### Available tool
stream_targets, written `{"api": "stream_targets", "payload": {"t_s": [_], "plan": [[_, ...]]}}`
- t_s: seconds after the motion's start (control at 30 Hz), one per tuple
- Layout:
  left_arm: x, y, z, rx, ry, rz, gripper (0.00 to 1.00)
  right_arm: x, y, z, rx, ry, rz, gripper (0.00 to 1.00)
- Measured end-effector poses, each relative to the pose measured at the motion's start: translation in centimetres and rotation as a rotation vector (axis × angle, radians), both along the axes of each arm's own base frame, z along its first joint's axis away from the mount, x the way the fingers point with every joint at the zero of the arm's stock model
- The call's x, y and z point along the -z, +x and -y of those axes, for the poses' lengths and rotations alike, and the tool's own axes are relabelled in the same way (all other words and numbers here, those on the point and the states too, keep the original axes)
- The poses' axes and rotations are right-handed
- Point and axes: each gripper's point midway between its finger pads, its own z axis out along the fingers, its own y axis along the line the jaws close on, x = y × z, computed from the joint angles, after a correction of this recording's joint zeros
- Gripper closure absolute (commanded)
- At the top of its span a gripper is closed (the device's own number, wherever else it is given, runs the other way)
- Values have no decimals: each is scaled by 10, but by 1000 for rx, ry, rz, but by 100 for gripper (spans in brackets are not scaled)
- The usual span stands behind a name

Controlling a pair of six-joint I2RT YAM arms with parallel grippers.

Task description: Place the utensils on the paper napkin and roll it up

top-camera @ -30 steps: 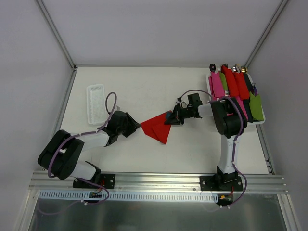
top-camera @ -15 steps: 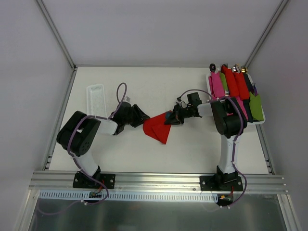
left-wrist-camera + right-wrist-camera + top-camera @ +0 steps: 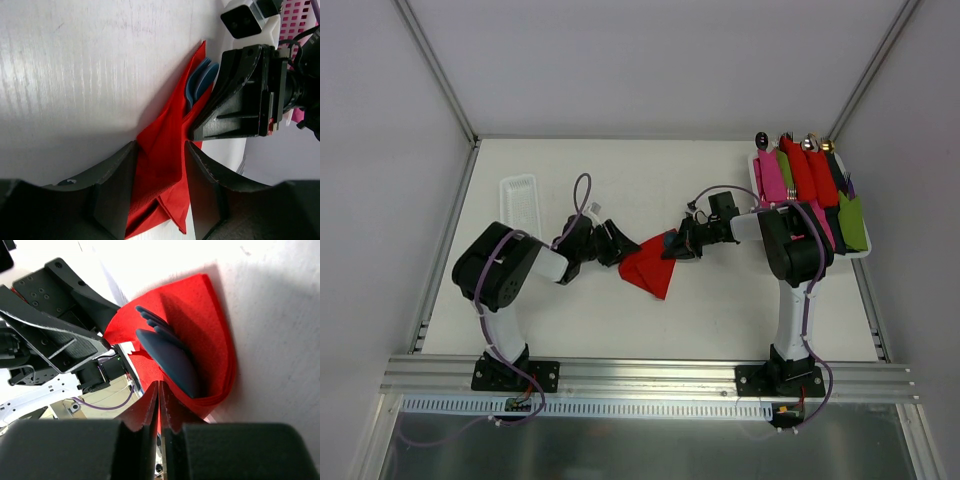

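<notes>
The paper napkin (image 3: 648, 268) lay near the middle of the top view, on the table (image 3: 720, 310) between the two arms, folded over into a rough triangle, not flat. In the right wrist view the dark blue utensils (image 3: 167, 356) sat inside that fold, the red paper curving around them, so the first half of the job, putting them on the napkin, looked done.

The right gripper (image 3: 672, 246) was clenched on the napkin's upper right edge; in its own camera the jaws met with a sliver of red between them. The left gripper (image 3: 161, 150) stood at the napkin's left corner, jaws apart, one finger (image 3: 117, 185) on each side of the paper, straddling it and not pinching; whether the pads touched the paper could not be told.

The rolling seemed only begun: one loose fold, no tight tube like the rolled bundles (image 3: 802, 170) in the tray (image 3: 861, 256) at the upper right. What remained, by this judgement, was to wind the paper on around the utensils until it closed
</notes>
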Motion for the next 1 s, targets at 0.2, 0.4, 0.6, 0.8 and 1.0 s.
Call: {"api": "stream_targets", "payload": {"t_s": [0.2, 0.4, 0.6, 0.8, 1.0], "plan": [[2, -19, -16, -18, 5, -16, 54, 0, 0, 0, -1, -1, 1, 94], [2, -25, -22, -34, -5, -21, 55, 0, 0, 0, -3, -2, 4, 94], [2, -24, -23, -42, -7, -17, 61, 0, 0, 0, -5, -2, 6, 94], [3, -22, -30, -76, 19, -20, 80, 1, -1, 0, -10, -4, 12, 95], [8, -23, -39, -89, 89, -38, 98, 1, -3, -1, -21, -11, 10, 96]]}}
